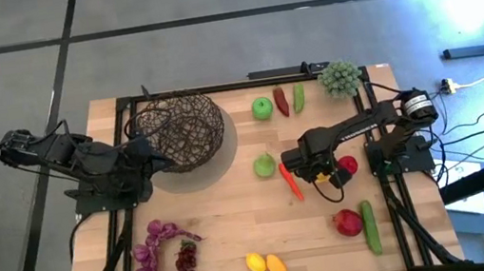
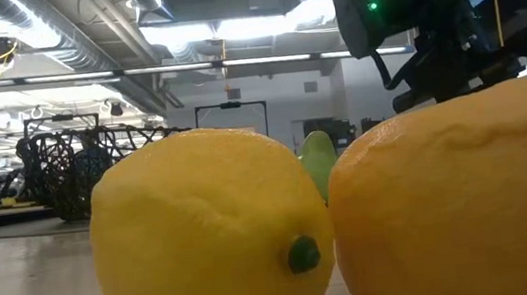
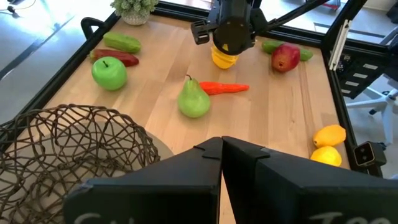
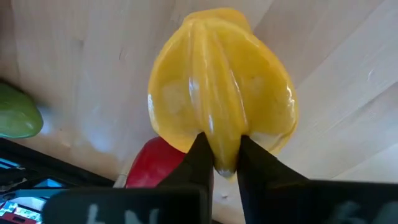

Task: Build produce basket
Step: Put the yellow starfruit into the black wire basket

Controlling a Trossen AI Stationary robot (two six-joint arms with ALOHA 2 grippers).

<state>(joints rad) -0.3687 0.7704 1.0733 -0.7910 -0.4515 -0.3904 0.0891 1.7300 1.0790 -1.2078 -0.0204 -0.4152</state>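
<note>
The dark wire-mesh basket (image 1: 182, 130) stands on the table at the far left; it also shows in the left wrist view (image 3: 62, 149). My left gripper (image 1: 144, 155) is shut and empty, close beside the basket's near-left rim. My right gripper (image 1: 320, 172) is over the table's right half, shut on a yellow ribbed star fruit, which also shows in the left wrist view (image 3: 225, 57). A red fruit (image 1: 348, 166) lies right beside it. A green pear (image 1: 266, 165) and an orange carrot (image 1: 289, 182) lie just to its left. My right gripper pinches the yellow star fruit between its two fingers by one raised rib at its upper end (image 4: 224, 149). The fingers come from above, pointing down. The star fruit hangs below the fingers, close over the table; whether its lower end touches the wood, I cannot tell.
A green apple (image 1: 262, 107), a red pepper (image 1: 281, 101), a green pepper (image 1: 299, 98) and a pale-green bushy clump (image 1: 339, 78) lie at the far edge. Pomegranate (image 1: 348, 222), cucumber (image 1: 370, 227), lemons (image 1: 265, 265) and purple grapes (image 1: 160, 263) lie near the front.
</note>
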